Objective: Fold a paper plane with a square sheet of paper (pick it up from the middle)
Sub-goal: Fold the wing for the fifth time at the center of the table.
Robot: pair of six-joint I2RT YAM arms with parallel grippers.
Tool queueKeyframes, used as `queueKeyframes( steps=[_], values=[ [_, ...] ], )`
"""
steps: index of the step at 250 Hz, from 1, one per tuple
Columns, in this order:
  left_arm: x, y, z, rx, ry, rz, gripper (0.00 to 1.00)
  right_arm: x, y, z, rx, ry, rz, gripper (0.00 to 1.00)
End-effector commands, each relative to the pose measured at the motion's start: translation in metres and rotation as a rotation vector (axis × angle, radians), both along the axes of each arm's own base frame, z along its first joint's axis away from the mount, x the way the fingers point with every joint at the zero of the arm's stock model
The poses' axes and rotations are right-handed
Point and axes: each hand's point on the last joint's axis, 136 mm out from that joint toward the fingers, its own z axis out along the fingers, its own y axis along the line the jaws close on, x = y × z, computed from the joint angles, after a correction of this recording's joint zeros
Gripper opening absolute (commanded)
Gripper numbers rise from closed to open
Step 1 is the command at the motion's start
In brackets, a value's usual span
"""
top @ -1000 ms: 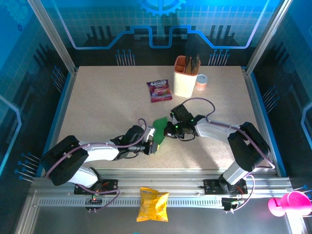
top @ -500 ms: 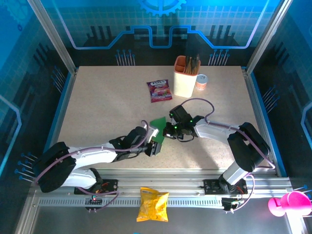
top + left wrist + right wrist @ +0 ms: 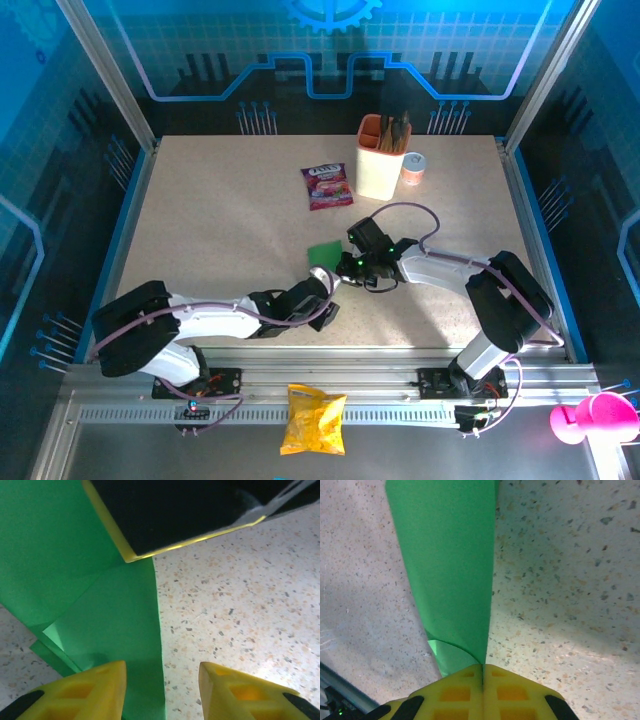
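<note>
Two grippers are gathered at the square sheet of paper (image 3: 323,251) near the middle of the table (image 3: 220,220). The right gripper (image 3: 482,672) is clamped on one end of it, and the left gripper (image 3: 161,680) is held spread just over it, with the paper's edge running between its fingers. The sheet is seen as bright green and folded, with overlapping layers and a diagonal crease.

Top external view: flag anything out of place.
The yellow crisp bag lies off the table, on the metal frame at its near edge; a pink object sits past the frame's right corner. Nothing looks spilled.
</note>
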Motion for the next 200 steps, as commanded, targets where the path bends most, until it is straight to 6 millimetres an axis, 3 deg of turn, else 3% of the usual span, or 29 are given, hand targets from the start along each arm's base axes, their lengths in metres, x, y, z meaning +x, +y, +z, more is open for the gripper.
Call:
queueKeyframes(
  steps=[1, 58, 151, 200],
  values=[
    [0.008, 0.008, -0.007, 0.079, -0.03, 0.028, 0.42, -0.007, 0.006, 0.003, 0.019, 0.013, 0.014, 0.0],
    [0.009, 0.01, -0.015, 0.104, -0.026, 0.037, 0.33, -0.006, 0.007, 0.003, 0.027, 0.013, 0.008, 0.0],
    [-0.007, 0.016, 0.012, 0.019, -0.091, 0.038, 0.46, -0.01, 0.003, -0.005, 0.018, 0.035, -0.009, 0.0],
    [-0.015, 0.011, 0.009, 0.017, -0.093, 0.026, 0.48, -0.01, 0.003, -0.007, 0.02, 0.04, -0.015, 0.0]
  ],
)
